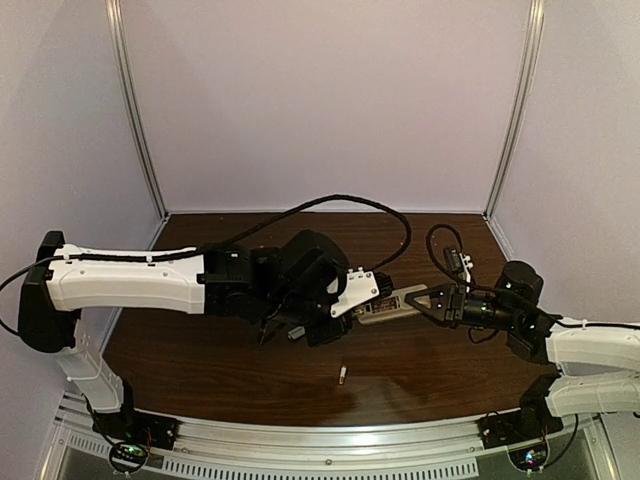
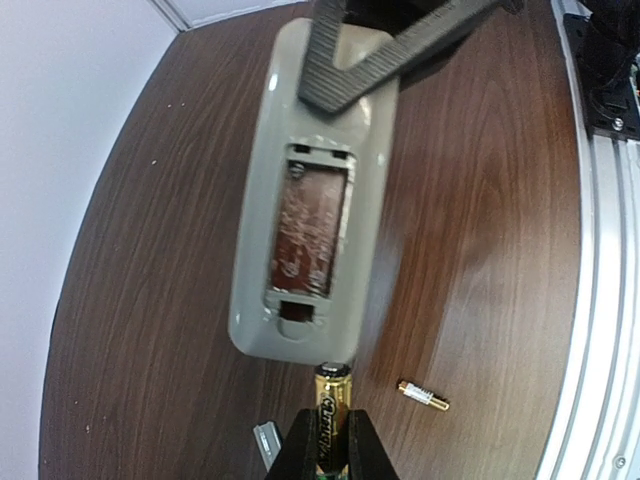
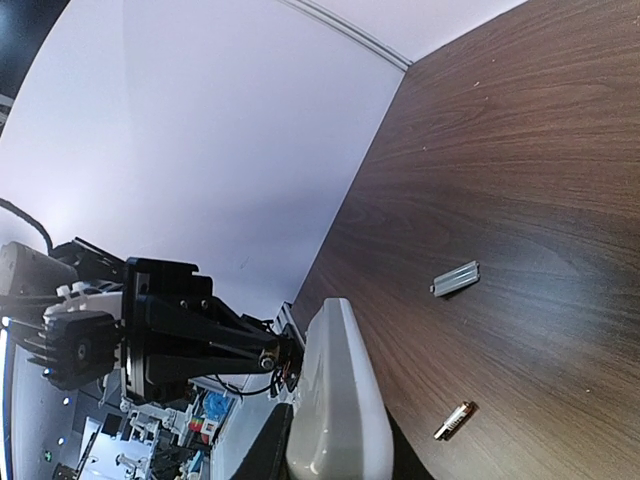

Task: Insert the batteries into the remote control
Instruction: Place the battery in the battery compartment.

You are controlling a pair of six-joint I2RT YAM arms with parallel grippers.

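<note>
The remote control [image 2: 260,300] hangs above the table back side up, its open battery bay [image 2: 308,232] facing the left wrist view. My right gripper [image 1: 418,303] is shut on the remote's far end, its fingers [image 2: 380,50] clamping its front and back faces. In the right wrist view the remote [image 3: 340,400] shows edge-on between that gripper's [image 3: 335,455] jaws. My left gripper [image 2: 333,445] is shut on a gold battery [image 2: 333,392], whose tip sits just short of the remote's near end. A second battery [image 2: 424,396] lies on the table [image 1: 342,376].
A grey battery cover [image 3: 456,279] lies flat on the brown table [image 1: 200,350], left of the held battery [image 2: 268,440]. Metal rail [image 2: 605,250] runs along the table's near edge. Pale walls close in the back and sides.
</note>
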